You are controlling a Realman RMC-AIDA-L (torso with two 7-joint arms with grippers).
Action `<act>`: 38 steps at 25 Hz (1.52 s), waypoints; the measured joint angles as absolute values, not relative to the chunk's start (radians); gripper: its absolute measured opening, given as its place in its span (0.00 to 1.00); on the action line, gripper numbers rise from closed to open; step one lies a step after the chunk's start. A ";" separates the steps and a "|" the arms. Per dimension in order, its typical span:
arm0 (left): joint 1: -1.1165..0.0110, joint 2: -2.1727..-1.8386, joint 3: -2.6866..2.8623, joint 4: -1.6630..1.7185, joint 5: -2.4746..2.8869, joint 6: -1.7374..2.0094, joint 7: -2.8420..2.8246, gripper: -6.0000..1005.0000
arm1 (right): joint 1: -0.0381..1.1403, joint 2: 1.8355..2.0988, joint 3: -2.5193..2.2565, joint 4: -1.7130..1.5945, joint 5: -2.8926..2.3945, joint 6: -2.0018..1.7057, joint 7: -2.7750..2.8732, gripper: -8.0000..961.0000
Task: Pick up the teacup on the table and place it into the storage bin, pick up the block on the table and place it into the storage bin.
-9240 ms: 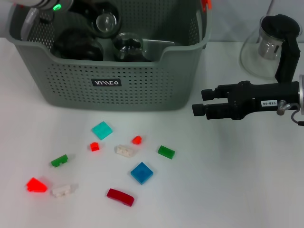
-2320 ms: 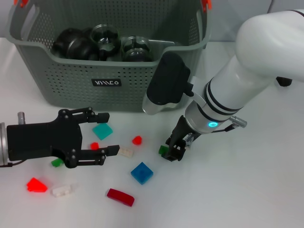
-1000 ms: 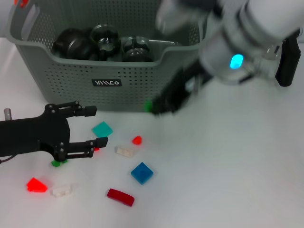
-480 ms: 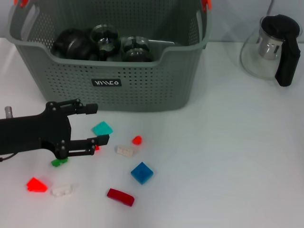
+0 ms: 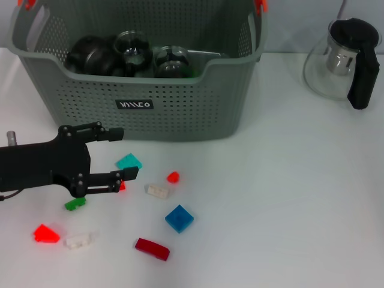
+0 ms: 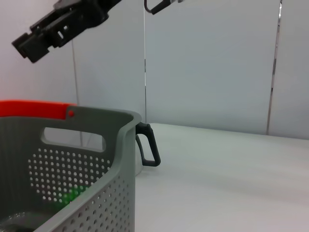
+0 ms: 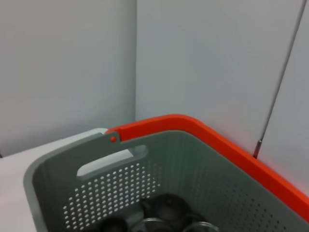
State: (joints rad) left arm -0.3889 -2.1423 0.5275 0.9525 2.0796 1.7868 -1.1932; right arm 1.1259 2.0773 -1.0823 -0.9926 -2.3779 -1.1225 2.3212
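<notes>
Take the storage bin [image 5: 144, 78] as your reference. Your left gripper [image 5: 123, 155] sits in front of the bin's left half, well above the table [image 5: 282, 198], jaws spread wide with nothing between them. Its upper finger lies just short of the bin's front wall; its lower finger tip partly hides a small red block [image 5: 122, 186]. A teal block [image 5: 129, 162] shows between the two fingers, near their tips.

Inside the bin you have dark teacups [image 5: 96, 55] and glass cups [image 5: 133, 45], with a green block [image 5: 189, 75] against the front wall's dip.

In front of the bin, farther out, lie a white block [image 5: 157, 190], a blue block [image 5: 179, 218], a dark red block [image 5: 152, 248] and a green piece [image 5: 75, 204].

Your right gripper appears only at the top of the left wrist view, high above the bin. Its wrist camera looks down into the bin from above the rim.

The glass teapot [image 5: 345, 60] stands well right of the bin.
</notes>
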 joint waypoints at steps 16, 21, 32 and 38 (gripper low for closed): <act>-0.391 -2.135 0.488 0.953 2.084 1.786 -1.196 0.78 | 0.993 2.088 -1.099 -1.272 -2.313 -1.328 2.303 0.70; -0.386 -2.135 0.478 0.955 2.084 1.796 -1.196 0.78 | 0.889 2.095 -1.128 -1.337 -2.238 -1.500 2.269 0.70; -0.382 -2.135 0.475 0.952 2.086 1.797 -1.197 0.78 | 0.774 2.095 -1.325 -1.272 -2.260 -1.546 2.237 0.70; -0.382 -2.135 0.475 0.953 2.086 1.796 -1.196 0.78 | 0.844 2.098 -1.427 -1.067 -2.295 -1.396 2.251 0.70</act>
State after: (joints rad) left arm -0.3819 -2.1353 0.4755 0.9525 2.0863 1.7957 -1.1963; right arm 0.8444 2.0975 -1.4265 -1.0675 -2.2953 -1.3962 2.2507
